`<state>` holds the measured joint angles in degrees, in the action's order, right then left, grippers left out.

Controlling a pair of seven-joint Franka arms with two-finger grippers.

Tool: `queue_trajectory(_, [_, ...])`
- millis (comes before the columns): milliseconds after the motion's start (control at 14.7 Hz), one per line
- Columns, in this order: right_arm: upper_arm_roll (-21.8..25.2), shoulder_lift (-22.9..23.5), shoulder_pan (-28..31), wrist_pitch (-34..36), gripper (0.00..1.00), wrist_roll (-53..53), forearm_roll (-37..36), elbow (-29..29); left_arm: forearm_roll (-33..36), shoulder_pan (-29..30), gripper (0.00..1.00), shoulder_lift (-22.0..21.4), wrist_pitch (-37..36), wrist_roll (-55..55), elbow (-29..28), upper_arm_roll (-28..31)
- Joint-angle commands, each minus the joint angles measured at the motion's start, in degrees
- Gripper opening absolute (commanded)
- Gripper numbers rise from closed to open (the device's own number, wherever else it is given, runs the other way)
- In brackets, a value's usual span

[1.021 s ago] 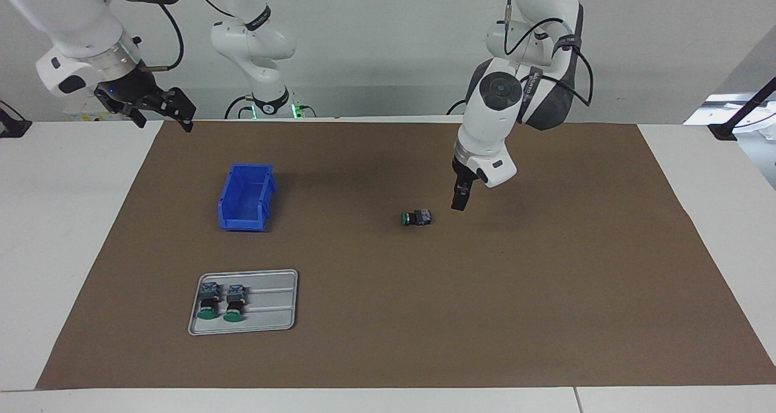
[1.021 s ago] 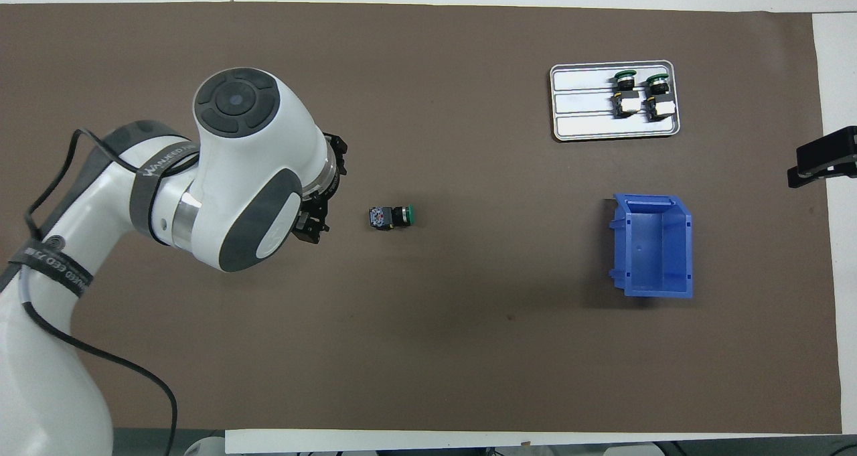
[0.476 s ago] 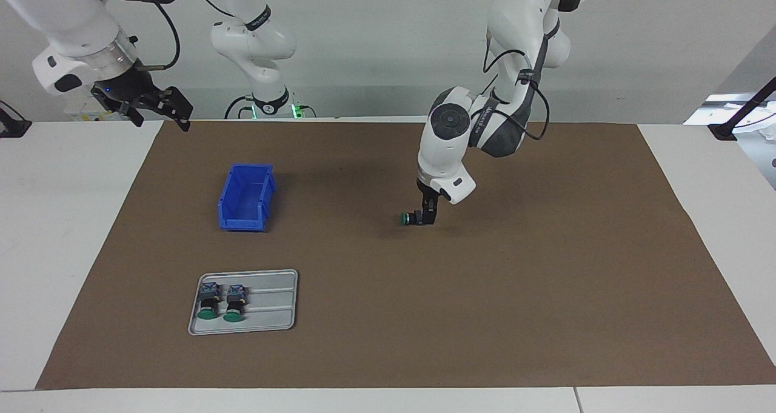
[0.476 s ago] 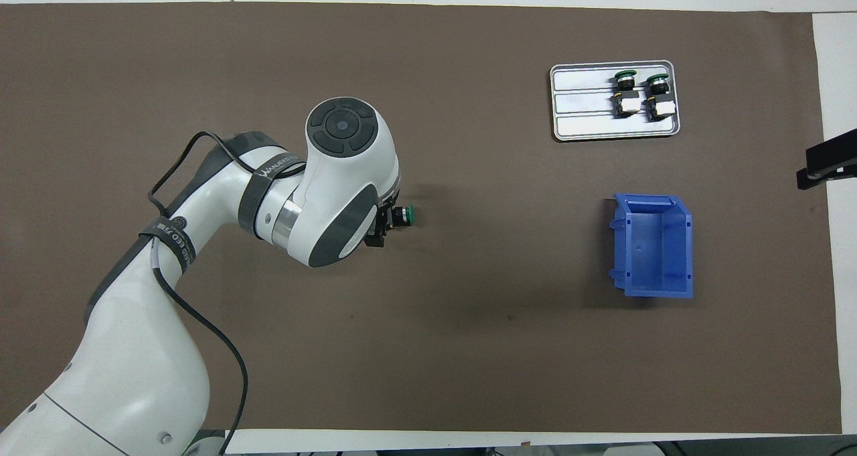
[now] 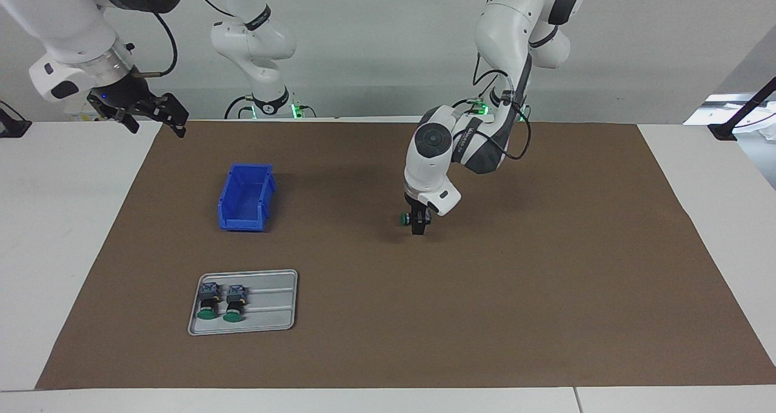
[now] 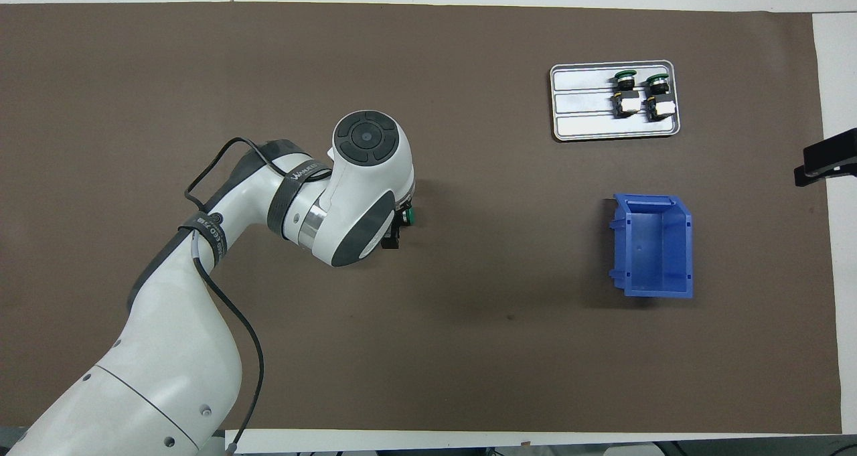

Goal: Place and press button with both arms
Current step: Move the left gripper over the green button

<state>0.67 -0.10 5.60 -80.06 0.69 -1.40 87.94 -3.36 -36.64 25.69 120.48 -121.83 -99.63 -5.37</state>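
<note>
One button (image 5: 404, 219) lies on its side in the middle of the brown mat, green cap toward the right arm's end. My left gripper (image 5: 418, 222) is down at mat level around its barrel and terminal block, open, one finger (image 5: 418, 228) in front of the body. In the overhead view the left wrist covers all but the green cap (image 6: 411, 216) and a fingertip (image 6: 392, 243). My right gripper (image 5: 155, 122) waits, open and empty, high over the mat's corner nearest its base; only a black part (image 6: 825, 163) of it shows from overhead.
A blue bin (image 5: 245, 198) stands open and empty toward the right arm's end. Farther from the robots than the bin, a grey tray (image 5: 273, 307) holds two more green-capped buttons (image 5: 209, 304) side by side.
My left arm swung from beside the button toward the right arm's end and came down, so its open fingers now straddle the button. The right gripper drifted slightly outward.
</note>
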Motion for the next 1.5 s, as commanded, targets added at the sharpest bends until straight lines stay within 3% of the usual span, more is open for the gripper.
queue_trajectory(0, [-0.2,-1.7,0.3,-1.2,1.00,-1.6,0.1,1.9,0.5,-1.2,0.98,0.7,1.8,-2.3,0.6,0.9])
queue_trajectory(204, [-0.2,-1.7,-0.2,-0.8,1.00,-1.7,0.1,2.1,0.5,-1.2,0.92,0.8,2.8,-2.4,0.2,0.9])
queue_trajectory(680, [-0.2,-1.7,-0.1,-0.8,1.00,-1.6,0.1,2.1,0.7,-1.0,0.91,0.7,3.8,-2.3,-1.7,0.8])
queue_trajectory(885, [-0.2,-1.7,-0.1,-0.8,1.00,-1.6,0.1,2.1,0.6,-0.9,0.75,0.8,4.0,-2.3,-1.7,0.7])
queue_trajectory(953, [-0.2,-1.7,-0.1,-0.8,1.00,-1.6,0.1,2.1,0.2,-0.9,0.64,0.8,4.2,-2.4,-1.5,0.7])
queue_trajectory(1021, [-0.2,-1.7,-0.1,-0.8,1.00,-1.6,0.1,2.1,0.2,-0.9,0.63,0.8,4.2,-2.4,-1.5,0.7])
queue_trajectory(1157, [-0.2,-1.7,-0.1,-0.8,1.00,-1.6,0.1,2.1,0.2,-0.8,0.51,0.8,4.6,-2.4,-1.5,0.7])
queue_trajectory(1293, [-0.2,-1.7,-0.1,-0.8,1.00,-1.6,0.1,2.1,0.1,-0.8,0.28,0.8,4.6,-2.4,-1.4,0.7])
queue_trajectory(1429, [-0.2,-1.7,-0.1,-0.8,1.00,-1.6,0.1,2.1,0.1,-0.9,0.21,0.8,4.4,-2.3,-1.2,0.7])
